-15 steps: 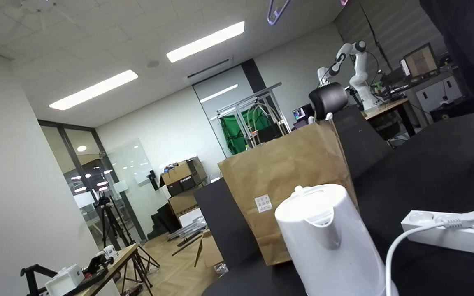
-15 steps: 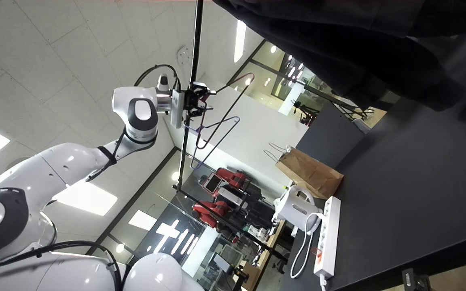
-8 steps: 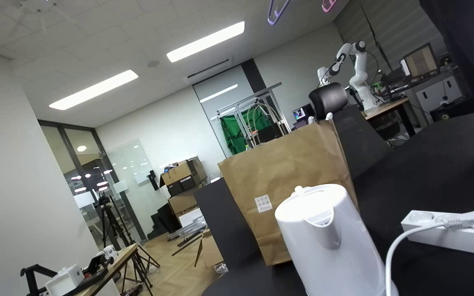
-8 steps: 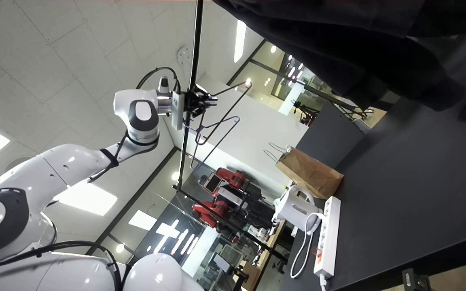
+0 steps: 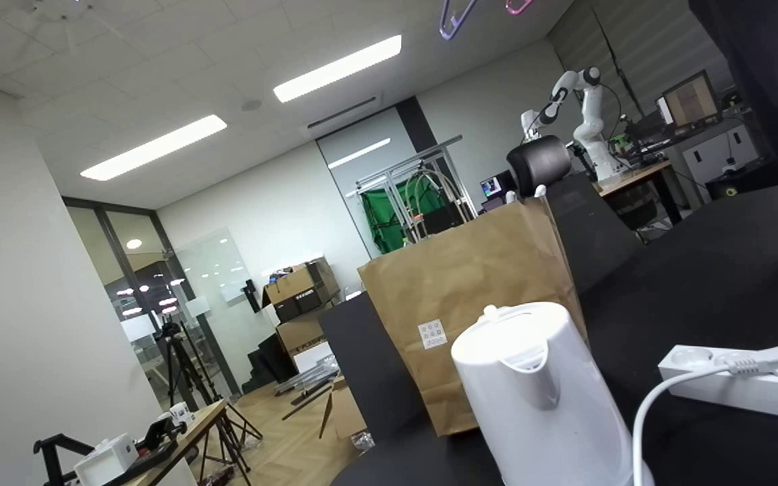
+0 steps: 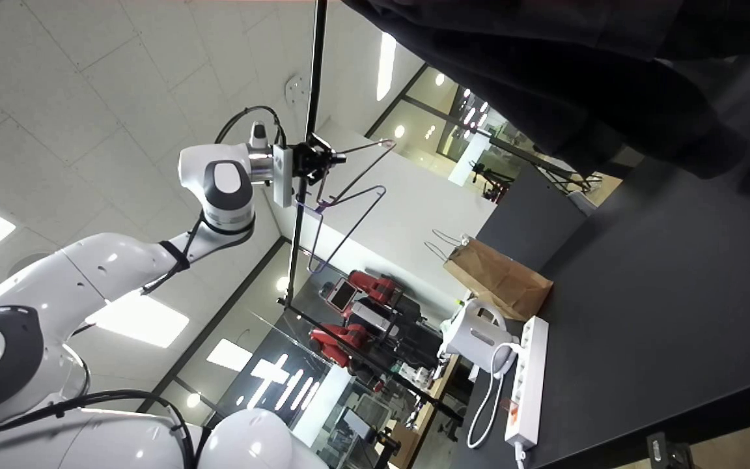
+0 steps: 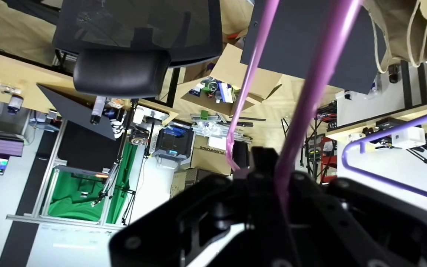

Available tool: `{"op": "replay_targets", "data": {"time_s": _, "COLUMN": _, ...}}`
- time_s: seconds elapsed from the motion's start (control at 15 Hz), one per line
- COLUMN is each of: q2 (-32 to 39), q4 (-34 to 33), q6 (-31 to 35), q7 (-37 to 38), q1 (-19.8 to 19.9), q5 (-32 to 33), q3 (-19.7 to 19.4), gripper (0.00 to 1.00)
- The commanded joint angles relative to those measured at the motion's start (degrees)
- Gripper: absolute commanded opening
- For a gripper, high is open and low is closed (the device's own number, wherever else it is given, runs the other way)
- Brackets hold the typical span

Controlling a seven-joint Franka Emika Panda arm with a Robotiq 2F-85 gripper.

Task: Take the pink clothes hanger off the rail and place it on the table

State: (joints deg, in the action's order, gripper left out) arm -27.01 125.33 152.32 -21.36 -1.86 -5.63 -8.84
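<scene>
In the wrist view the jaws of my gripper (image 7: pixel 265 159) are together, with the neck of the pink clothes hanger (image 7: pixel 315 81) between them. Its two rods stretch away from the fingers. High up beside the dark rail (image 6: pixel 316 71), an exterior view shows the gripper (image 6: pixel 336 157) at the hanger's upper end. That hanger's frame (image 6: pixel 389 142) tilts outward from it. Whether its hook rests on the rail is hidden behind the gripper. Only a corner of the pink hanger (image 5: pixel 519 9) enters at another exterior view's top edge. The black table (image 6: pixel 642 293) spreads out far below.
A purple hanger (image 6: pixel 323 207) hangs on the rail close to the gripper. On the table stand a white kettle (image 5: pixel 544 398), a brown paper bag (image 5: pixel 470 290) and a white power strip (image 6: pixel 531 378) with its cable. Dark cloth (image 6: pixel 544 85) fills the upper right.
My gripper's fingers have come together from apart. The pink hanger's frame has swung with the gripper, its visible corner shifting toward the purple hanger, which has stayed nearly still.
</scene>
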Motion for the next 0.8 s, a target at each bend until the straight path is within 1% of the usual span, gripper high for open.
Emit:
{"op": "replay_targets", "data": {"time_s": 0.0, "q2": -2.4, "q4": -1.0, "q6": -2.9, "q7": 1.7, "q1": -0.1, "q5": 0.8, "q3": -0.3, "gripper": 0.01}}
{"op": "replay_targets", "data": {"time_s": 0.07, "q2": -3.0, "q4": -1.3, "q6": -4.3, "q7": 1.3, "q1": -0.4, "q5": 0.6, "q3": -0.6, "gripper": 0.01}}
{"op": "replay_targets", "data": {"time_s": 0.4, "q2": -6.9, "q4": -4.5, "q6": -20.9, "q7": -2.0, "q1": -1.5, "q5": -0.3, "q3": -2.6, "gripper": 0.01}}
{"op": "replay_targets", "data": {"time_s": 0.53, "q2": -8.2, "q4": -5.4, "q6": -24.6, "q7": -2.9, "q1": -1.1, "q5": -0.2, "q3": -3.2, "gripper": 0.01}}
{"op": "replay_targets", "data": {"time_s": 0.73, "q2": -9.0, "q4": -6.1, "q6": -26.3, "q7": -3.9, "q1": -1.1, "q5": -0.6, "q3": -4.1, "gripper": 0.01}}
